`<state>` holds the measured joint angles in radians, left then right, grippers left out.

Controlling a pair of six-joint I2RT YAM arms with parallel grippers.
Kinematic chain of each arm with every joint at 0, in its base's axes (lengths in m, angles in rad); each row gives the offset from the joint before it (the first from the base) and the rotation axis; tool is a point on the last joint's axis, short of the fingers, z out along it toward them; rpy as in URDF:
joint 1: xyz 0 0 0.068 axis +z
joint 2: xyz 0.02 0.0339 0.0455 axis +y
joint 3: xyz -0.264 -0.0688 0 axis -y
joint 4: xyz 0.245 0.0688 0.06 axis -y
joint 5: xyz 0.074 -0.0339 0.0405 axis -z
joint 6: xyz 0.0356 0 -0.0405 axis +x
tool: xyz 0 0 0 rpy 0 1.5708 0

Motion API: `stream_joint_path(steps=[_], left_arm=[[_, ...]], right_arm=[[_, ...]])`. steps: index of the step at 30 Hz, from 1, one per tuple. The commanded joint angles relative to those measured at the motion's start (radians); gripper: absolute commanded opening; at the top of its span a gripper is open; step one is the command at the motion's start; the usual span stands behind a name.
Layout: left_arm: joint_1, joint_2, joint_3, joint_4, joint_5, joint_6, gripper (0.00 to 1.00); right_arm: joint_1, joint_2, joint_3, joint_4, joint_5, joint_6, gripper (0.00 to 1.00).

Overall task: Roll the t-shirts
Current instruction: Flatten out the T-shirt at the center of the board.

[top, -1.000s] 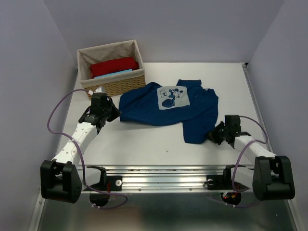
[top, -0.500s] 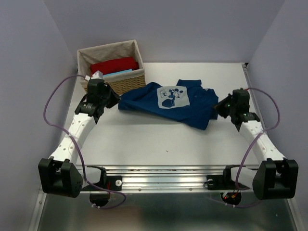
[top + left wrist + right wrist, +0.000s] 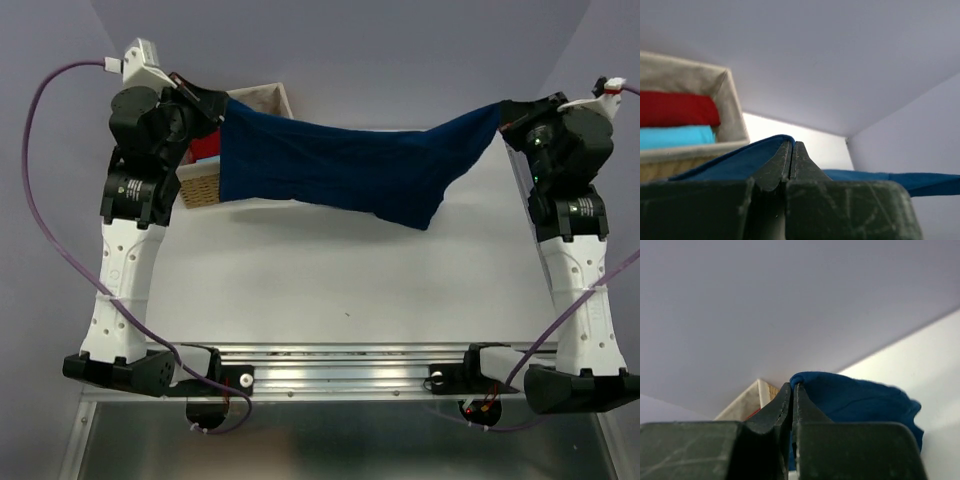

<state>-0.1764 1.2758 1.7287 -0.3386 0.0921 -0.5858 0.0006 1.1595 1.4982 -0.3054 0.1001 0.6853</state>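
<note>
A dark navy-blue t-shirt (image 3: 350, 170) hangs stretched in the air between both raised arms, sagging lower toward the right. My left gripper (image 3: 215, 103) is shut on its left edge, the blue cloth (image 3: 735, 162) folding over the fingertips (image 3: 799, 150). My right gripper (image 3: 503, 112) is shut on the shirt's right end, where navy cloth (image 3: 860, 400) bunches at the tips. A red piece (image 3: 675, 108) lies folded over a light-blue piece (image 3: 675, 136) inside the wicker basket (image 3: 200, 185).
The wicker basket with its beige liner (image 3: 732, 107) stands at the back left, partly behind the left arm and the hanging shirt. The white table (image 3: 340, 280) lies below the shirt. Grey walls close in on three sides.
Both arms have risen high and spread apart, lifting the navy shirt off the table and pulling it taut. The right gripper closed on the shirt's right end during that time.
</note>
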Motion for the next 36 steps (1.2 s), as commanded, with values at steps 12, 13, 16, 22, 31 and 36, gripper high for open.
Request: stream_joint_path(steps=[12, 13, 16, 22, 31, 36], left_arm=[[0.0, -0.003, 0.414, 0.069, 0.066, 0.043, 0.0], [0.0, -0.015, 0.443, 0.076, 0.066, 0.044, 0.0], [0.0, -0.039, 0.488, 0.093, 0.073, 0.047, 0.0], [0.0, -0.064, 0.539, 0.11, 0.041, 0.038, 0.0], [-0.002, 0.058, 0.399, 0.136, 0.124, 0.001, 0.0], [-0.044, 0.161, 0.226, 0.173, 0.107, 0.017, 0.0]], right_arm=[[-0.007, -0.158, 0.445, -0.075, 0.078, -0.17, 0.01], [-0.007, -0.167, 0.497, -0.08, 0.081, -0.173, 0.01], [-0.007, -0.178, 0.569, -0.098, 0.087, -0.187, 0.01], [-0.007, -0.204, 0.68, -0.121, 0.11, -0.198, 0.01], [-0.007, -0.239, 0.55, -0.231, 0.242, -0.205, 0.01], [-0.007, -0.25, 0.305, -0.265, 0.366, -0.217, 0.01]])
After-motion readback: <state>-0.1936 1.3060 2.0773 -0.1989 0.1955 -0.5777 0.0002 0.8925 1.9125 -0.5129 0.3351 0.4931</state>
